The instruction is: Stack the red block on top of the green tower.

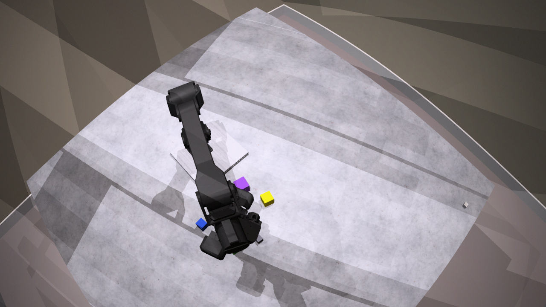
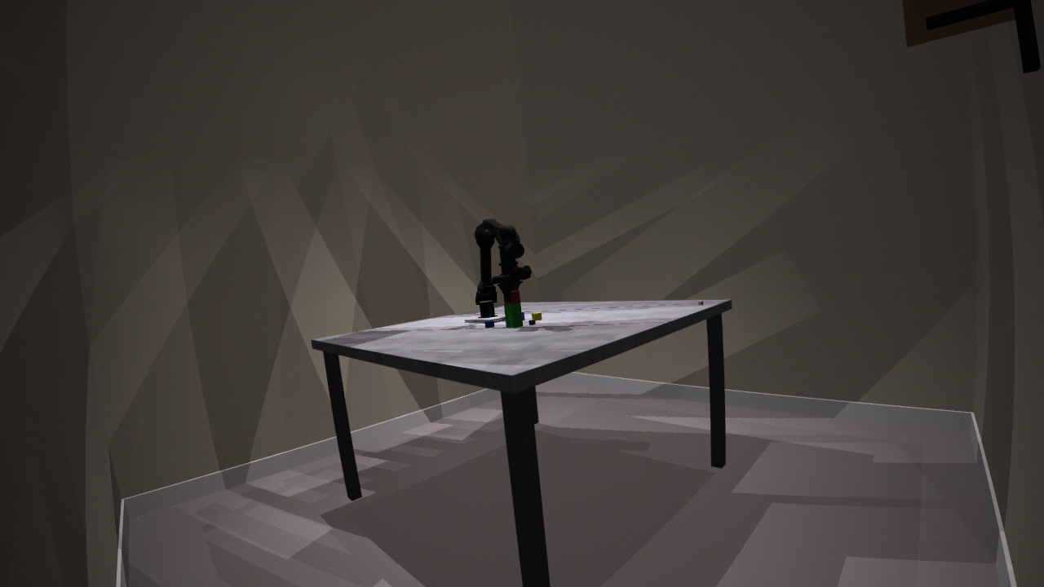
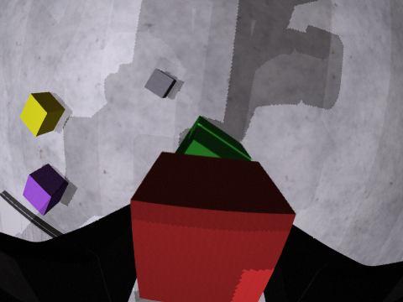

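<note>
The red block (image 3: 210, 247) (image 2: 515, 297) is between the fingers of my gripper (image 3: 205, 210) (image 2: 514, 292), which is shut on it. The green tower (image 2: 514, 314) (image 3: 196, 149) stands upright on the table, directly below the red block. In the exterior view no gap shows between the red block and the tower top. In the wrist view the red block hides most of the tower. In the top view the arm covers the red block and nearly all of the tower; only a sliver of green shows.
A yellow block (image 1: 266, 198) (image 3: 34, 115) and a purple block (image 1: 241, 183) (image 3: 38, 194) lie on one side of the tower. A small grey block (image 3: 159, 83) lies close to it. A blue block (image 1: 201, 223) (image 2: 488, 324) lies on the other side. A tiny pale block (image 1: 465, 204) lies near the far table edge.
</note>
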